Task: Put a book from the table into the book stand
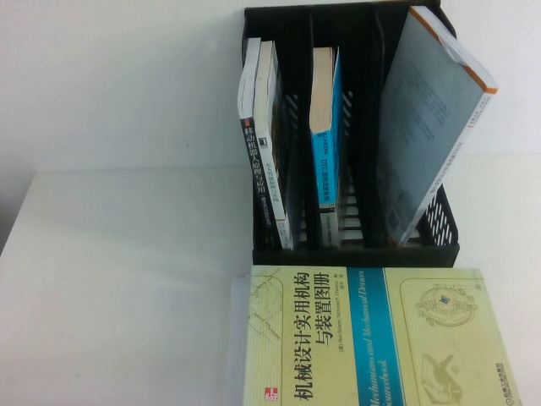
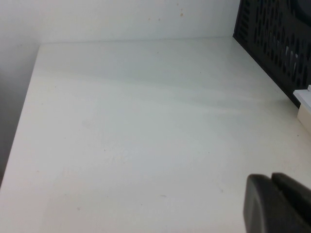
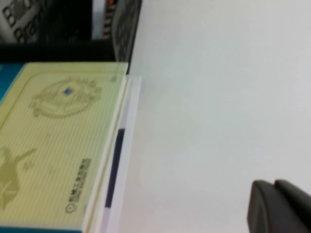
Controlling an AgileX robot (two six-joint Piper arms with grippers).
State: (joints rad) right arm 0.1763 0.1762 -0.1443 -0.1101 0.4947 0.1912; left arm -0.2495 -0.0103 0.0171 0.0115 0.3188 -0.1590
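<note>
The black book stand (image 1: 351, 252) stands at the back of the white table (image 1: 127, 279). In front of it a pale yellow-green book with a blue stripe (image 1: 372, 338) lies flat on top of a white book (image 1: 239, 334). Only the white book's edge shows, also in the right wrist view (image 3: 124, 160); its cover is hidden. Neither arm shows in the high view. My left gripper (image 2: 271, 179) is shut and empty over bare table left of the stand (image 2: 277, 43). My right gripper (image 3: 274, 185) is shut and empty over bare table right of the yellow-green book (image 3: 53, 145).
The stand holds a dark-spined book (image 1: 254, 161) in the left compartment, a blue-covered one (image 1: 325, 127) in the middle, and a grey-covered book (image 1: 427, 118) leaning in the right. A white wall rises behind the table.
</note>
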